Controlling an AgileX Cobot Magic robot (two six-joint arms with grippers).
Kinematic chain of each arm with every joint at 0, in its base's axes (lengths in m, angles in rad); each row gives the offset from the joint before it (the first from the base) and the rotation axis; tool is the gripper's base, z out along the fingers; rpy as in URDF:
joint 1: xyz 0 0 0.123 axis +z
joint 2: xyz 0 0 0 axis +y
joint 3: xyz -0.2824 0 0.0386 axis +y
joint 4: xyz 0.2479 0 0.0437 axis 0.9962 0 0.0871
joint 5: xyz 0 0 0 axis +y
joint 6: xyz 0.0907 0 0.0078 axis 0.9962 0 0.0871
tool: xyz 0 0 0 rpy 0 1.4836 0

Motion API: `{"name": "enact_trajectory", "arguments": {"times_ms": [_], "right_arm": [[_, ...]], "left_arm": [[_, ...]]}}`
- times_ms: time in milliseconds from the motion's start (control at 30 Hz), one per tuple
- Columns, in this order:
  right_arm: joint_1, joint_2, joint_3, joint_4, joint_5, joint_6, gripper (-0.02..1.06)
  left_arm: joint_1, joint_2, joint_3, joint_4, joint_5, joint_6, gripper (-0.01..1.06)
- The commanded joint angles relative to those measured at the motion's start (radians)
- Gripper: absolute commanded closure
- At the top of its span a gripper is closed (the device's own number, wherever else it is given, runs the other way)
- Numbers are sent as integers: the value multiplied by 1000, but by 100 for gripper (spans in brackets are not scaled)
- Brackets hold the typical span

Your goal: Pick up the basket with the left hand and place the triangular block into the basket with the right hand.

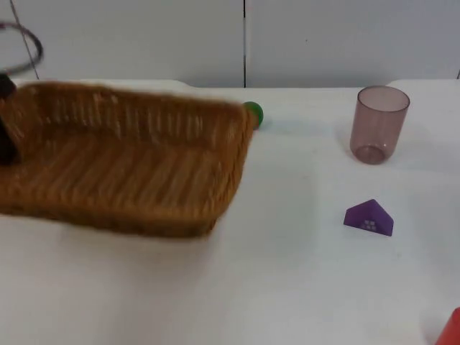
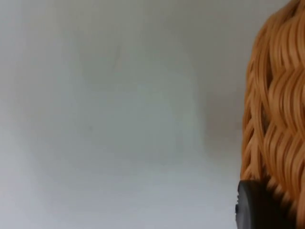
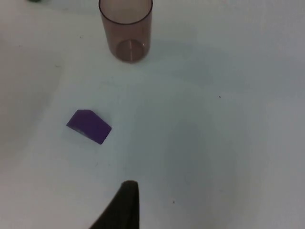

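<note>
A brown wicker basket point(image 1: 129, 162) takes up the left half of the table in the top view, its near side raised off the surface. My left gripper point(image 1: 6, 136) is shut on the basket's left rim; the woven wall point(image 2: 276, 105) stands right beside its black fingertip point(image 2: 257, 207). The purple triangular block point(image 1: 369, 218) lies flat on the table at the right, apart from the basket. My right gripper point(image 3: 126, 210) hangs above the bare table, a short way from the block point(image 3: 89, 126), with nothing in it.
A purple-tinted clear cup point(image 1: 379, 123) stands upright behind the block, also seen as cup point(image 3: 126, 28). A green ball point(image 1: 254, 113) rests behind the basket's far right corner. A red object point(image 1: 451, 329) pokes in at the front right edge.
</note>
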Motion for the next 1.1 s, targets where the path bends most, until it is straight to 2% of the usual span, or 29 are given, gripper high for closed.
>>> {"name": "enact_trajectory", "arguments": {"times_ms": [0,100,133,267,300,467,567,900,967,1067], "right_arm": [[-9,-3,-4,-6,-11,-7,-1],[-9,-3,-4,-6,-7,-7,-1],[-9,-3,-4,-6,-7,-7,-1],[-9,-3,-4,-6,-7,-7,-1],[-9,-3,-4,-6,-7,-7,-1],[-9,-3,-4,24,-2,-7,-1],[-9,-3,-4,30,-2,-9,-1],[25,-3,-5,37,-10,-41,-1],[37,2,-5,40,-11,-63,-1],[56,30,-8,85,1,-169,-1]], "left_arm": [[17,-90,28,-95,70,-41,105],[27,-220,143,-133,27,-69,105],[27,-220,143,-133,27,-69,105],[25,-346,330,-149,-47,-94,105],[25,-346,330,-149,-47,-94,105],[25,-386,538,-172,-146,-46,105],[25,-386,598,-185,-192,-24,105],[25,-386,638,-177,-276,8,105],[25,-386,638,-193,-276,21,105],[12,-386,638,-194,-272,36,105]]}}
